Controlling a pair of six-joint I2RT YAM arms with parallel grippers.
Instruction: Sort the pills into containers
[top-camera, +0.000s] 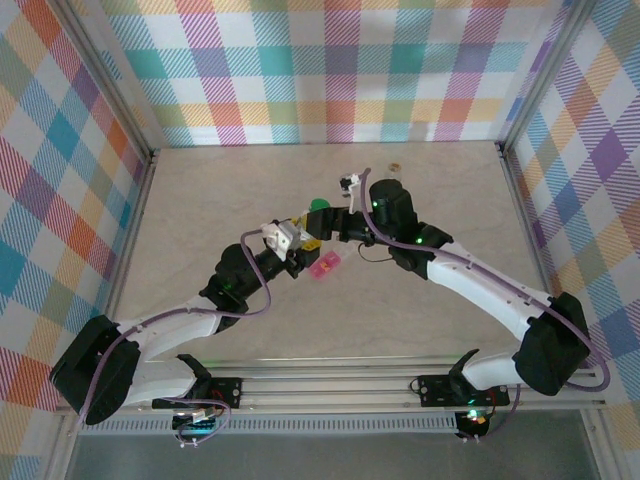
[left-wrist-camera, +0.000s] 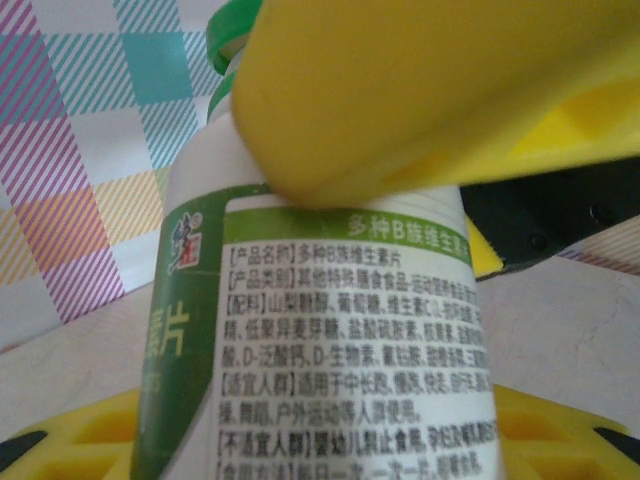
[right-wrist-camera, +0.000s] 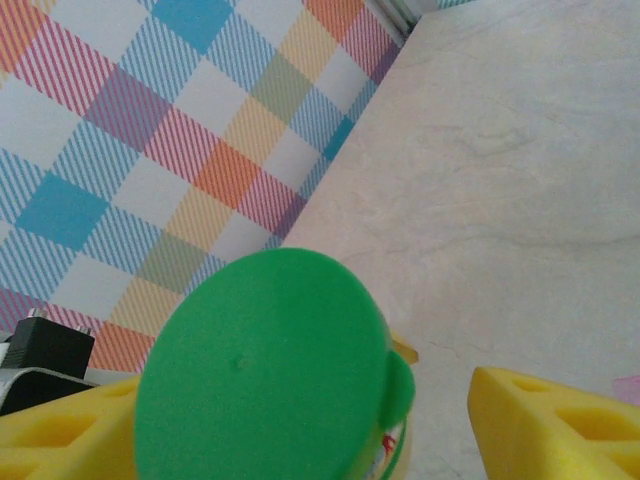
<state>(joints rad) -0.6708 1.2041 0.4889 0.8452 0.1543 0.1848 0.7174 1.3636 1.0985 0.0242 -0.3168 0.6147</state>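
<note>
The left arm and right arm meet over the middle of the table, both at the bottle. The left jaws are closed on the bottle's white body. One yellow finger of the right gripper shows across it just above the green-bordered label of printed text, and the left gripper's own fingers sit on either side of the bottle at the lower edge of the left wrist view.

The green cap is on the bottle, and in the top view it shows as a green spot between the two wrists. The right jaws stand open around the cap, with a yellow finger on each side. The finger at the right of the right wrist view is clear of the cap, with bare table showing in the gap. The other is partly hidden behind the cap, so I cannot tell whether it touches. I also cannot tell whether the bottle's base rests on the table.

The pink pill box lies on the table just beside the jaws, on the side toward the arm bases. Well apart, close to the rear wall, lies a tiny brownish object, too small to identify.
</note>
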